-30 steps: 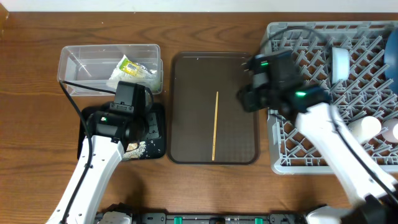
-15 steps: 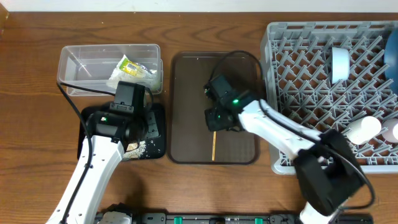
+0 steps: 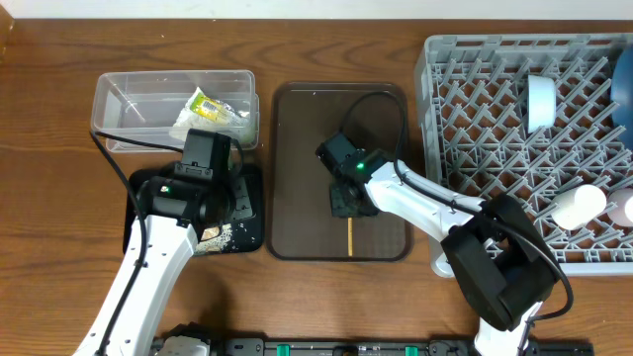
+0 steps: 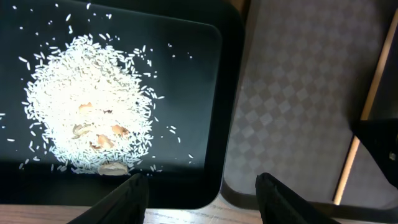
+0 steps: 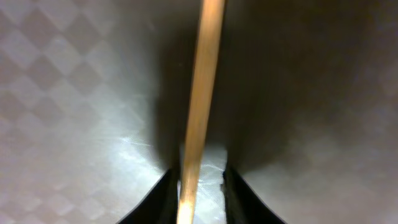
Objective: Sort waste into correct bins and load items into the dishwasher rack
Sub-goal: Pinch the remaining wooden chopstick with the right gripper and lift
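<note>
My right gripper [image 3: 347,201] is down on the brown serving tray [image 3: 297,148], closed to a narrow gap round a wooden chopstick [image 3: 350,237]. In the right wrist view the chopstick [image 5: 200,93] runs between the fingertips [image 5: 202,186]; the left finger touches it and a sliver of tray shows by the right finger. My left gripper [image 4: 205,202] is open and empty above the black tray's [image 4: 230,93] corner, which holds a heap of white rice [image 4: 93,106]. The clear tub [image 3: 129,109] holds the tissue and yellow-green wrapper [image 3: 208,107]. A second chopstick is not in view.
The grey dishwasher rack [image 3: 495,119] at the right holds the white bowl [image 3: 542,102], a dark blue dish [image 3: 625,89] at the frame edge and two small cups [image 3: 579,206]. The black tray [image 3: 249,198] lies beside the brown tray's left edge.
My right arm swung from the rack's left edge to the brown tray and came down over the chopstick, whose lower end shifted slightly right. The left arm has not moved.
</note>
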{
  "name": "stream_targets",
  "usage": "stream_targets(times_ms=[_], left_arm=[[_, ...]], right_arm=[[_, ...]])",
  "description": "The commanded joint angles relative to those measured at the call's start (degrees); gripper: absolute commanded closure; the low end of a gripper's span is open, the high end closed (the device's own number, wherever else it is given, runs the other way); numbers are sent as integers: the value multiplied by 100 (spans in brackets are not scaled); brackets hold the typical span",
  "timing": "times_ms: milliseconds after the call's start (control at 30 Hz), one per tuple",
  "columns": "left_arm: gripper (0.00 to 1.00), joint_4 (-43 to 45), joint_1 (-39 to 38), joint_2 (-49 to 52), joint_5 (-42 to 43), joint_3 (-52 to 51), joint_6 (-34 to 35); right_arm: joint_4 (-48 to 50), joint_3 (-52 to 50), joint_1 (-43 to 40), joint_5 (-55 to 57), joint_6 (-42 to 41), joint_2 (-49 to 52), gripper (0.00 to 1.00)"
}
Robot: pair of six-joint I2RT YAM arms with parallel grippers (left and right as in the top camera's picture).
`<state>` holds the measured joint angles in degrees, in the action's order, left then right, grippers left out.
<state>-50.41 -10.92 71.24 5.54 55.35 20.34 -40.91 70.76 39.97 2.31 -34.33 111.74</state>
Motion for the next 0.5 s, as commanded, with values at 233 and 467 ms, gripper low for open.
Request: stream_targets(times_ms=[233, 467], left_arm=[[41, -17, 24, -7, -131, 28, 52], [41, -15, 24, -7, -131, 26, 55]], right_arm=[[-251, 55, -332, 173, -170, 87, 99], [-721, 557, -791, -129, 916, -597, 99]])
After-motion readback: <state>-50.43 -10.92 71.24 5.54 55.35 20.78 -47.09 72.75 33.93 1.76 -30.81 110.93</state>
